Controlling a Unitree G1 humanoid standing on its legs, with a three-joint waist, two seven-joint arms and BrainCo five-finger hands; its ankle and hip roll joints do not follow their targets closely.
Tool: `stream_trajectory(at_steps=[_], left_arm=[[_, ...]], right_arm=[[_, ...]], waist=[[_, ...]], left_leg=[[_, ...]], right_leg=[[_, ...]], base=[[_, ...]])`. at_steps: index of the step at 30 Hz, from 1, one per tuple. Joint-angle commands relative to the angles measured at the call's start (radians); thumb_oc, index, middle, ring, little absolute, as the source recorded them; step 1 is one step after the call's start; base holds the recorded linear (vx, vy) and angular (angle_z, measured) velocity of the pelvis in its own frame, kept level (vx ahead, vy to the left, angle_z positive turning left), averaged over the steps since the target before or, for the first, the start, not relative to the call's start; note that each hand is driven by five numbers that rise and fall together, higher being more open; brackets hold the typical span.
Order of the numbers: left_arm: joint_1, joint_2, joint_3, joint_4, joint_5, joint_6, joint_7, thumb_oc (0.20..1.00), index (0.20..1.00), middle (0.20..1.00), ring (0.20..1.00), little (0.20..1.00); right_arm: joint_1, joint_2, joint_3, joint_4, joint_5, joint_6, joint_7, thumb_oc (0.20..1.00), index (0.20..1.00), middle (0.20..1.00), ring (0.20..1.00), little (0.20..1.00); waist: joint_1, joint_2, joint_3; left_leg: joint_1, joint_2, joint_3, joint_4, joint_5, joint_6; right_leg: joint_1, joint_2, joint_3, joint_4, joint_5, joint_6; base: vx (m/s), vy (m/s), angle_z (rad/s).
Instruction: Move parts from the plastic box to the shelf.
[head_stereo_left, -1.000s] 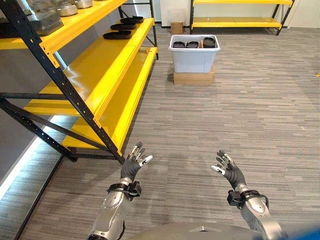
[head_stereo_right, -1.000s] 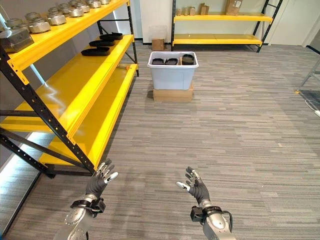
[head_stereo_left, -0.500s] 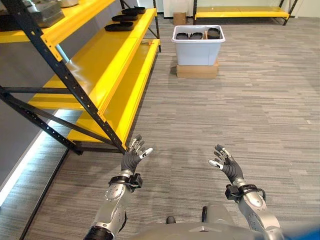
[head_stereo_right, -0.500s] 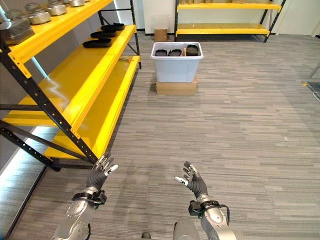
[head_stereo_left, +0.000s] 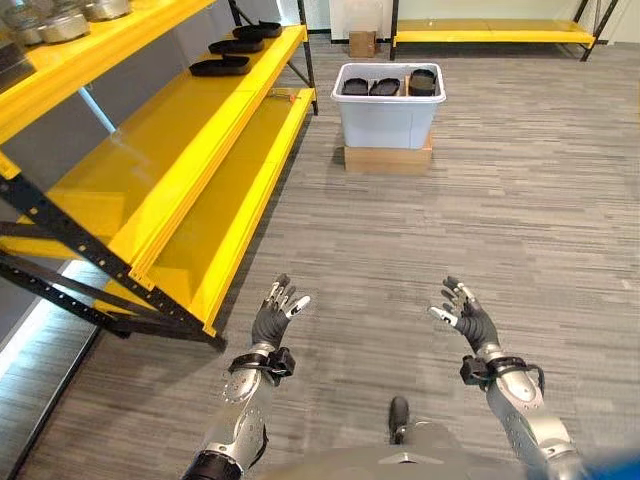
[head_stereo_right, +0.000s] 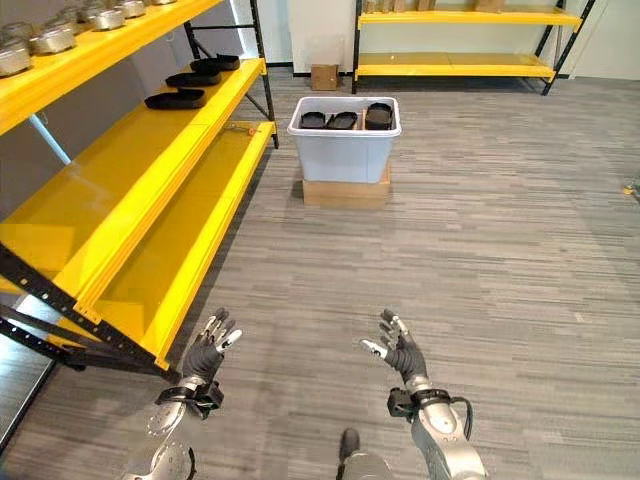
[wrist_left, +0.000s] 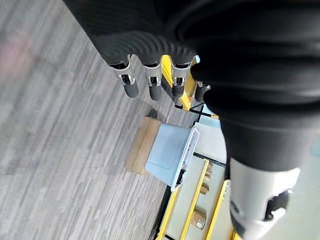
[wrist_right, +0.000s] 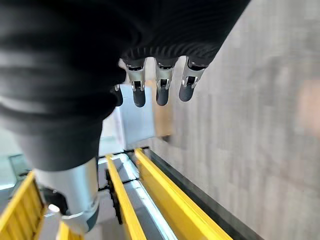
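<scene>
A: Trouble first, then. What worries you from where you stand?

B: Distance. The plastic box (head_stereo_left: 389, 104) sits far ahead on a cardboard carton (head_stereo_left: 387, 158), well apart from your hands, and the black parts (head_stereo_left: 385, 87) lie inside it, untouched. Your left hand (head_stereo_left: 271, 319) and right hand (head_stereo_left: 468, 320) are both raised low in front of you with fingers spread and relaxed, gripping nothing.

A: So the walk is the risk?

B: Part of it. The yellow shelf (head_stereo_left: 190, 150) runs along your left side, and its near corner post (head_stereo_left: 120, 275) stands close to your left arm. Drift left on the way and you could clip it.

A: And at the box?

B: It rests on a carton no wider than itself. Push the rim while reaching in and I'd judge the box could slide or tip off. The parts look packed side by side, so a loose grasp may drag a neighbour up with it.

A: Anything at the shelf end?

B: Black trays (head_stereo_left: 238, 52) already lie on the far end of the middle level. Place yours beside them, not on top, or the stack may topple.
</scene>
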Motion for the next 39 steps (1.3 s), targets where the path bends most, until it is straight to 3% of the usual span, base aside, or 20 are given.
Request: stream_trajectory(at_steps=[1,3,6,10,11,12,14,18,19,21,22,23,24,26,28,29,30,31,35,39], left_arm=[[-0.011,0.055,0.009,-0.096,-0.019,-0.049,-0.027,1.000,1.000,1.000,1.000,1.000],[-0.003,0.073,0.013,-0.105,0.005,-0.046,-0.027,1.000,1.000,1.000,1.000,1.000],[0.021,0.069,0.017,-0.105,0.014,-0.046,-0.026,1.000,1.000,1.000,1.000,1.000],[0.053,0.064,0.026,-0.105,0.010,-0.045,-0.033,1.000,1.000,1.000,1.000,1.000],[0.059,0.068,0.017,-0.105,0.028,-0.044,-0.041,1.000,1.000,1.000,1.000,1.000],[0.053,0.071,0.013,-0.106,0.032,-0.043,-0.043,1.000,1.000,1.000,1.000,1.000],[0.047,0.075,0.011,-0.100,0.038,-0.044,-0.043,1.000,1.000,1.000,1.000,1.000],[0.037,0.077,-0.001,-0.102,0.038,-0.043,-0.045,1.000,1.000,1.000,1.000,1.000],[0.023,0.087,0.003,-0.109,0.034,-0.044,-0.038,1.000,1.000,1.000,1.000,1.000],[0.019,0.093,0.002,-0.114,0.040,-0.048,-0.024,1.000,1.000,1.000,1.000,1.000],[0.008,0.100,-0.002,-0.113,0.037,-0.046,-0.015,1.000,1.000,1.000,1.000,1.000],[0.007,0.099,-0.002,-0.113,0.037,-0.045,-0.015,1.000,1.000,1.000,1.000,1.000],[-0.002,0.116,-0.005,-0.121,0.050,-0.043,-0.010,1.000,1.000,1.000,1.000,1.000],[0.000,0.123,-0.006,-0.119,0.066,-0.035,-0.016,1.000,1.000,1.000,1.000,1.000],[-0.001,0.125,-0.017,-0.112,0.058,-0.029,-0.027,1.000,1.000,1.000,1.000,1.000],[0.003,0.123,-0.021,-0.104,0.052,-0.030,-0.037,1.000,1.000,1.000,1.000,1.000],[0.006,0.121,-0.020,-0.104,0.052,-0.029,-0.040,1.000,1.000,1.000,1.000,1.000],[0.009,0.117,-0.012,-0.096,0.065,-0.028,-0.037,1.000,1.000,1.000,1.000,1.000],[0.007,0.116,-0.007,-0.096,0.100,-0.039,-0.038,1.000,1.000,1.000,1.000,1.000],[-0.010,0.083,-0.026,-0.068,0.093,-0.047,-0.038,1.000,1.000,1.000,1.000,1.000]], right_arm=[[0.018,0.018,-0.007,-0.051,0.048,-0.061,0.011,1.000,1.000,1.000,1.000,1.000],[0.033,0.002,-0.025,-0.053,0.052,-0.064,0.010,1.000,1.000,1.000,1.000,1.000],[0.049,-0.004,-0.045,-0.045,0.052,-0.065,-0.002,1.000,1.000,1.000,1.000,1.000],[0.056,0.004,-0.054,-0.043,0.049,-0.065,0.002,1.000,1.000,1.000,1.000,1.000],[0.059,0.013,-0.048,-0.022,0.046,-0.064,0.007,1.000,1.000,1.000,1.000,1.000],[0.052,0.012,-0.043,-0.020,0.035,-0.060,0.007,1.000,1.000,1.000,1.000,1.000],[0.046,0.013,-0.039,-0.013,0.030,-0.057,0.007,1.000,1.000,1.000,1.000,1.000],[0.066,0.049,-0.021,-0.028,0.048,-0.045,0.026,1.000,1.000,1.000,1.000,1.000],[0.057,0.061,-0.020,-0.029,0.031,-0.043,0.022,1.000,1.000,1.000,1.000,1.000],[0.047,0.074,-0.015,-0.027,0.020,-0.047,0.023,1.000,1.000,1.000,1.000,1.000],[0.039,0.086,-0.006,-0.023,0.027,-0.045,0.021,1.000,1.000,1.000,1.000,1.000],[0.039,0.086,-0.006,-0.023,0.027,-0.045,0.021,1.000,1.000,1.000,1.000,1.000],[0.035,0.084,0.005,-0.033,0.025,-0.043,0.026,1.000,1.000,1.000,1.000,1.000],[0.041,0.092,0.014,-0.022,0.021,-0.038,0.028,1.000,1.000,1.000,1.000,1.000],[0.053,0.087,0.023,-0.033,0.059,-0.031,0.043,1.000,1.000,1.000,1.000,1.000],[0.054,0.079,0.025,-0.035,0.060,-0.031,0.047,1.000,1.000,1.000,1.000,1.000],[0.054,0.076,0.022,-0.031,0.058,-0.028,0.048,1.000,1.000,1.000,1.000,1.000],[0.051,0.078,0.022,-0.025,0.053,-0.024,0.047,1.000,1.000,1.000,1.000,1.000],[0.064,0.070,0.022,-0.056,0.046,-0.019,0.053,1.000,1.000,1.000,1.000,1.000],[0.077,0.062,0.003,-0.056,0.088,-0.032,0.052,1.000,1.000,1.000,1.000,1.000]], waist=[[0.015,-0.051,0.029],[0.036,-0.082,0.061],[0.070,-0.104,0.088],[0.097,-0.107,0.078],[0.114,-0.091,0.069],[0.123,-0.084,0.064],[0.127,-0.082,0.064],[0.124,-0.088,0.017],[0.122,-0.094,0.000],[0.121,-0.100,0.002],[0.114,-0.091,0.015],[0.115,-0.089,0.012],[0.099,-0.066,0.034],[0.091,-0.051,0.044],[0.059,-0.037,0.058],[0.049,-0.045,0.061],[0.041,-0.042,0.065],[0.021,-0.050,0.068],[0.005,-0.059,0.069],[-0.014,-0.063,0.028]], left_leg=[[-0.098,-0.082,-0.005,0.301,0.208,0.010],[-0.186,-0.088,-0.008,0.437,0.228,0.028],[-0.343,-0.111,0.030,0.408,0.141,0.050],[-0.389,-0.118,0.049,0.124,0.137,0.063],[-0.384,-0.108,0.017,-0.130,0.230,0.038],[-0.387,-0.110,-0.008,-0.181,0.254,0.030],[-0.375,-0.113,-0.019,-0.222,0.277,0.025],[-0.360,-0.153,0.013,-0.171,0.226,0.058],[-0.345,-0.182,0.027,-0.150,0.172,0.088],[-0.316,-0.214,0.047,-0.142,0.131,0.125],[-0.273,-0.234,0.056,-0.153,0.106,0.152],[-0.275,-0.231,0.057,-0.154,0.107,0.151],[-0.217,-0.231,0.058,-0.179,0.088,0.172],[-0.170,-0.236,0.073,-0.196,0.067,0.184],[-0.112,-0.245,0.051,-0.214,0.051,0.176],[-0.076,-0.259,0.055,-0.233,0.031,0.167],[-0.051,-0.258,0.050,-0.247,0.024,0.158],[-0.004,-0.263,0.042,-0.283,0.015,0.135],[0.060,-0.253,0.039,-0.316,-0.013,0.111],[0.100,-0.220,0.012,-0.260,-0.068,0.086]], right_leg=[[0.055,-0.007,0.046,-0.048,0.001,0.035],[0.099,-0.011,0.048,-0.053,-0.025,0.012],[0.165,-0.028,0.069,-0.079,-0.037,0.023],[0.204,-0.030,0.090,-0.105,-0.053,0.047],[0.254,-0.015,0.101,-0.128,-0.071,0.059],[0.270,-0.011,0.108,-0.130,-0.078,0.063],[0.290,-0.011,0.114,-0.131,-0.089,0.068],[0.333,-0.060,0.139,-0.072,-0.138,0.096],[0.320,-0.093,0.153,-0.002,-0.124,0.119],[0.247,-0.125,0.163,0.164,-0.048,0.143],[0.164,-0.138,0.172,0.340,0.067,0.165],[0.161,-0.135,0.173,0.338,0.070,0.164],[0.094,-0.139,0.157,0.476,0.123,0.169],[0.047,-0.167,0.106,0.529,0.108,0.165],[-0.046,-0.122,0.097,0.447,0.052,0.140],[-0.075,-0.144,0.064,0.270,0.056,0.138],[-0.067,-0.149,0.051,0.169,0.069,0.144],[-0.107,-0.158,0.070,-0.019,0.133,0.177],[-0.092,-0.150,0.103,-0.101,0.183,0.202],[-0.043,-0.121,0.103,-0.096,0.166,0.174]], base=[[0.23,-0.354,-0.10],[0.16,-0.214,-0.15],[0.21,-0.043,-0.08],[0.28,0.093,-0.18],[0.49,0.197,-0.43],[0.41,0.160,-0.11],[0.29,0.120,-0.34],[0.46,0.242,-0.49],[0.45,0.309,-0.30],[0.36,0.331,-0.16],[0.21,0.250,-0.21],[0.26,0.315,0.07],[0.23,0.237,0.11],[0.36,0.234,0.12],[0.44,0.071,-0.13],[0.40,-0.058,0.12],[0.56,-0.152,0.39],[0.43,-0.137,0.43],[0.32,-0.116,0.31],[0.41,-0.188,0.57]])
